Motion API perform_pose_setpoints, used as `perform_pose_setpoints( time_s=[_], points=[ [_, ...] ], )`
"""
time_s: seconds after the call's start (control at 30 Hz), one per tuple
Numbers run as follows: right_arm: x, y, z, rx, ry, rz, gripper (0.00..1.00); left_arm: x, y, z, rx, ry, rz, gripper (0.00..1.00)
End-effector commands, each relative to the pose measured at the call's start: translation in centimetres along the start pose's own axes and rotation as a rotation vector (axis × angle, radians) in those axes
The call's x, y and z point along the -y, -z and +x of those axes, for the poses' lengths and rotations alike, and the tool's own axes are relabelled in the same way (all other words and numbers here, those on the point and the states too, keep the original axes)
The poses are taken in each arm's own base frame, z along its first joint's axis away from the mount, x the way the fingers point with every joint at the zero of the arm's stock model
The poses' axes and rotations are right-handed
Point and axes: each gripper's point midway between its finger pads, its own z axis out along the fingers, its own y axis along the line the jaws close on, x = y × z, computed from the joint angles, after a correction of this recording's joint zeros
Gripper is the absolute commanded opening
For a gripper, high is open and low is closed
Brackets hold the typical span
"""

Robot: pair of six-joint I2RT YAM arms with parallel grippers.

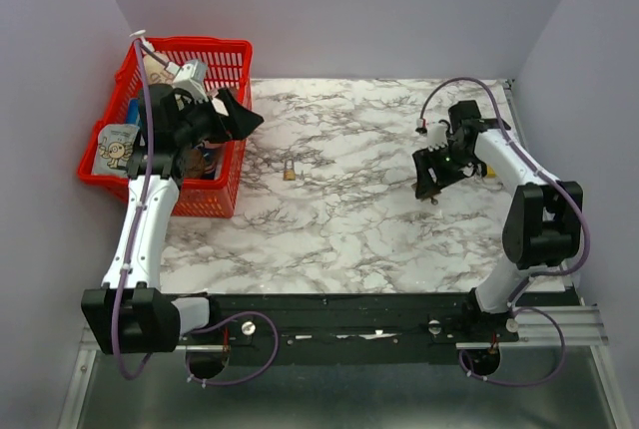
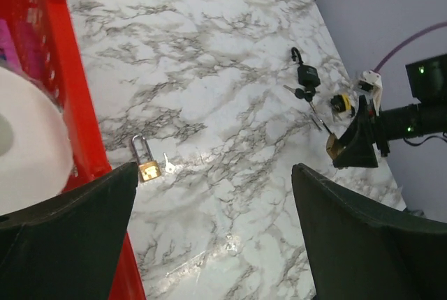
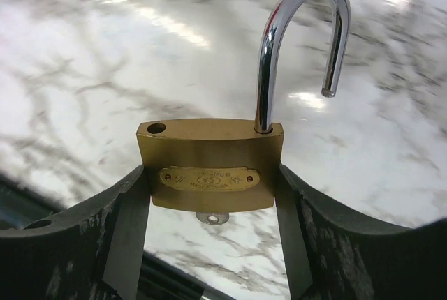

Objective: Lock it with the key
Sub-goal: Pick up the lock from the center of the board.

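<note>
Marble-patterned table [image 1: 379, 229], white with grey veins. Red basket [image 1: 215, 50] stands on its left part, right under the left gripper [image 1: 238, 112]. To that gripper's right I see a small brass padlock [image 2: 145, 164] lying flat, close to the basket wall, with a small key [image 2: 168, 165] just beside it. Near the right gripper [image 1: 431, 185], on its far side, lie a black padlock [image 2: 307, 75] and keys [image 2: 302, 93]. A small yellow item [image 2: 340, 102] lies nearby; I can't identify it.

The lettering stamped on the brass padlock [image 3: 209, 148] is too blurred to read; nothing else is legible.
</note>
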Motion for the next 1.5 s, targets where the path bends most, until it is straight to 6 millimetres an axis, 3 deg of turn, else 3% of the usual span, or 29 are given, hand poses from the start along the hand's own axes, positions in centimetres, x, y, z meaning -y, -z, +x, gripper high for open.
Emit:
perform_pose_setpoints(
  time_s=[0.0,0.07,0.13,0.17,0.2,0.23,0.3,0.33,0.37,0.47,0.57,0.73,1.0,1.47],
  points=[
    [-8.6,3.7,0.1,0.052,0.158,-0.371,0.12,4.4,1.0,0.4,0.066,-0.258,0.279,0.99],
    [-11.2,5.5,0.8,0.043,0.199,-0.463,0.11,5.6,1.4,2.0,0.057,-0.397,0.372,0.99],
    [-14.1,6.5,1.1,0.049,0.27,-0.554,0.11,8.3,2.3,5.0,0.0,-0.533,0.517,0.99],
    [-15.2,6.9,1.6,0.032,0.284,-0.579,0.11,8.3,2.2,6.1,0.014,-0.729,0.562,0.99],
    [-17.0,7.3,2.0,0.023,0.341,-0.617,0.11,8.5,2.6,8.5,-0.049,-0.754,0.603,0.99],
    [-17.9,7.6,2.4,0.015,0.358,-0.637,0.11,10.0,3.3,10.0,-0.049,-0.847,0.682,0.99],
    [-20.3,8.3,3.3,0.0,0.407,-0.686,0.11,10.1,3.6,12.7,-0.051,-0.974,0.754,0.99],
    [-21.2,8.6,3.5,-0.002,0.418,-0.717,0.1,11.1,4.1,13.9,-0.044,-1.007,0.805,0.99],
    [-21.8,8.9,3.9,-0.01,0.426,-0.738,0.09,10.8,4.0,15.4,-0.061,-1.009,0.825,0.98],
    [-24.2,9.7,4.9,-0.044,0.465,-0.807,0.03,12.2,3.9,17.7,-0.056,-1.06,0.913,0.97],
    [-26.2,10.5,5.6,-0.062,0.509,-0.857,0.02,13.2,3.6,19.8,-0.062,-1.075,0.983,0.95],
    [-28.7,11.3,6.8,-0.099,0.557,-0.924,0.02,14.4,3.2,21.6,-0.054,-1.112,1.049,0.9],
    [-30.5,12.0,7.4,-0.124,0.594,-0.964,0.02,15.4,3.5,23.8,-0.105,-1.12,1.112,0.76],
    [-31.5,12.5,7.5,-0.121,0.629,-0.96,0.02,16.0,3.5,25.2,-0.149,-1.127,1.138,0.34]
  ],
)
